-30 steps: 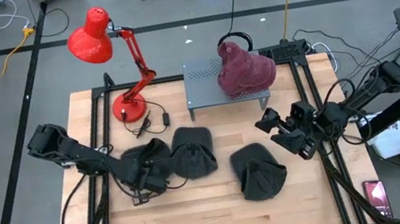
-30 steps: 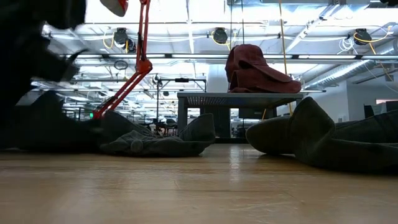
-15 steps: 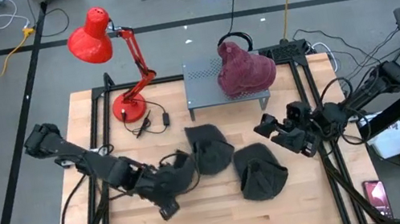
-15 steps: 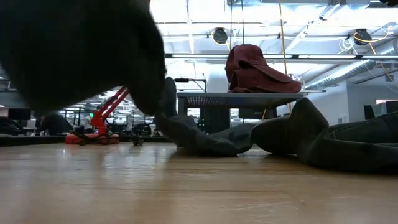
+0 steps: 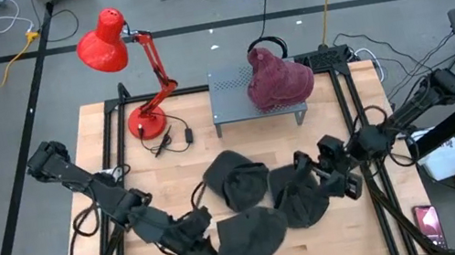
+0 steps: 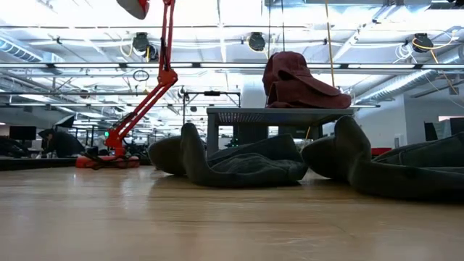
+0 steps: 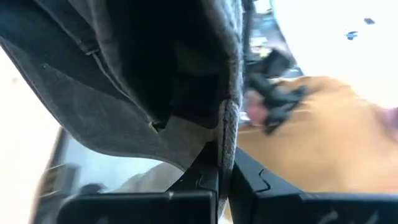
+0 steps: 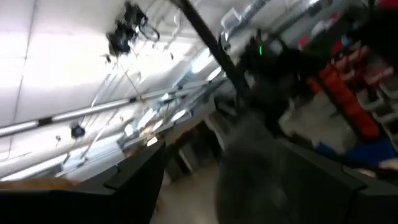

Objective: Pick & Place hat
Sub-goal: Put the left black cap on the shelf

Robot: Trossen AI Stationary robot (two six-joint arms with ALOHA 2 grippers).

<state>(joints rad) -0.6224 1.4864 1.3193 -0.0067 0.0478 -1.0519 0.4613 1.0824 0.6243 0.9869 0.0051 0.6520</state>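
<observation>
High view: you've got the left gripper [image 5: 201, 254] at lower centre of the frame, jaws pinching a dark grey hat [image 5: 250, 237] lifted near the front edge of the bench [image 5: 118, 136]. Left wrist view confirms it for you: the hat's [image 7: 143, 81] fabric edge is clamped between the two fingers [image 7: 211, 180]. Second dark hat [image 5: 237, 181] lies flat at mid-bench; third dark hat [image 5: 299, 197] sits just right of it, touching. Right gripper [image 5: 326, 176] is raised well above the third hat, jaws spread, not touching it. Maroon hat [image 5: 278, 80] rests on the grey metal stand [image 5: 231, 90] at upper centre. Red desk lamp [image 5: 129, 65] stands upper left. Low view shows you two dark hats [image 6: 239, 159] on the bench and the maroon one [image 6: 297, 80] on the stand.
</observation>
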